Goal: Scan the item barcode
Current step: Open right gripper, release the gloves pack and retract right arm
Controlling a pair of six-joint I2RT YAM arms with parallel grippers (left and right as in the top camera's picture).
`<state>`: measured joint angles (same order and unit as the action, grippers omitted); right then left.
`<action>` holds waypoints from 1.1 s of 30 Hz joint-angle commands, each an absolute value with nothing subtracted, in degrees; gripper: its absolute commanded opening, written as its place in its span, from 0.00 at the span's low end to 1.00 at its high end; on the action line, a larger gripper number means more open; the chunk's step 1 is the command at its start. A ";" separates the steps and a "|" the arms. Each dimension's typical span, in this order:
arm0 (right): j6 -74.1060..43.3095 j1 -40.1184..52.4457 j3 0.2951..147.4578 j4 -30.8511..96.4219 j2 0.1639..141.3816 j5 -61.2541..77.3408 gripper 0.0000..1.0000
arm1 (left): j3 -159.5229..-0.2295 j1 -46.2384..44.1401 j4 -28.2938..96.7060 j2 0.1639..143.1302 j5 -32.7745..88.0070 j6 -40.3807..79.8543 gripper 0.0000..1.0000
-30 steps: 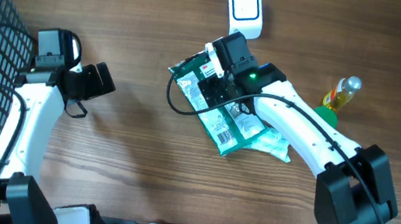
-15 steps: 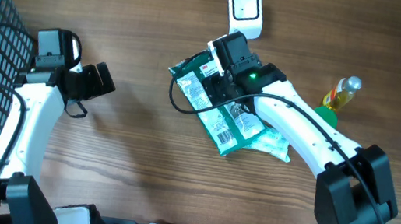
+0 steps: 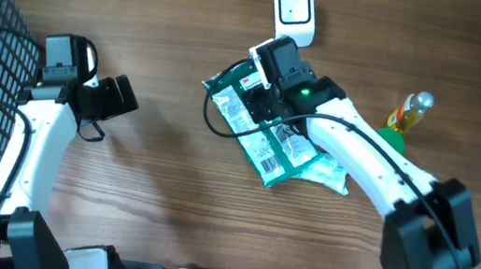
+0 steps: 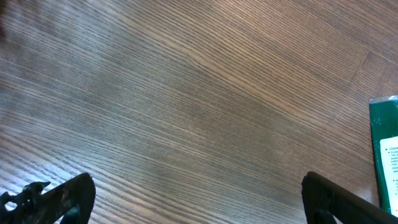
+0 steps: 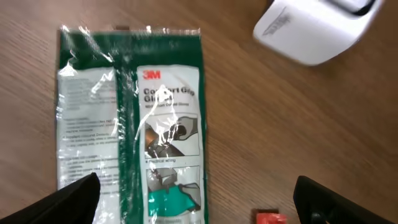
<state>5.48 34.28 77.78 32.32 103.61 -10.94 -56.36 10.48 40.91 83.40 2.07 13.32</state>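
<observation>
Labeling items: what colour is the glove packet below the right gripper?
Packet: green, white label panels; right wrist view.

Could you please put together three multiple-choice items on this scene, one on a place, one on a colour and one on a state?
1. Where does the scanner stand relative to the packets? A on top of them; B past them, towards the overhead view's top edge; C towards its bottom edge.
2. What colour are the packets mainly? A red; B yellow; C green.
3. How is the right hand? A open above a packet; B shut on a packet; C shut on the scanner.
Key: 1 B, it sits past the pile; 2 C, green film shows in both views; 3 A, its jaws stand wide apart over the packet.
</observation>
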 commanded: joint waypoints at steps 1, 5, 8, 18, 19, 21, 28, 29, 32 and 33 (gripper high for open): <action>6.02 33.93 78.17 31.99 88.60 -11.62 1.00 | -56.16 10.28 40.91 83.48 2.52 12.38 1.00; 4.25 33.12 76.55 32.21 67.85 -9.47 1.00 | -56.16 10.28 40.91 83.48 2.52 12.38 1.00; 0.14 31.44 73.76 32.23 52.66 -7.55 1.00 | -56.16 10.28 40.91 83.48 2.52 12.38 1.00; -0.01 27.09 69.60 48.40 20.60 -12.08 1.00 | -56.16 10.28 40.91 83.48 2.52 12.38 1.00; -0.03 25.10 68.88 48.66 19.16 -12.05 1.00 | -56.16 10.28 40.91 83.48 2.52 12.38 1.00; 0.01 21.63 66.81 48.23 17.12 -12.03 1.00 | -56.16 10.28 40.91 83.48 2.52 12.38 1.00; 0.38 10.50 45.65 22.37 10.46 -5.26 1.00 | -56.16 10.28 40.91 83.48 2.52 12.38 1.00; 1.37 9.65 41.12 14.98 9.10 -3.20 1.00 | -56.16 10.28 40.91 83.48 2.52 12.38 1.00; 1.32 7.75 26.55 -7.77 4.12 0.78 1.00 | -56.16 10.28 40.91 83.48 2.52 12.38 1.00; 1.32 7.38 23.14 -12.36 2.90 1.41 1.00 | -56.16 10.28 40.91 83.48 2.52 12.38 1.00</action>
<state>1.34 8.69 32.14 -3.42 7.51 -3.90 -56.36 10.48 40.97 83.42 2.09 13.13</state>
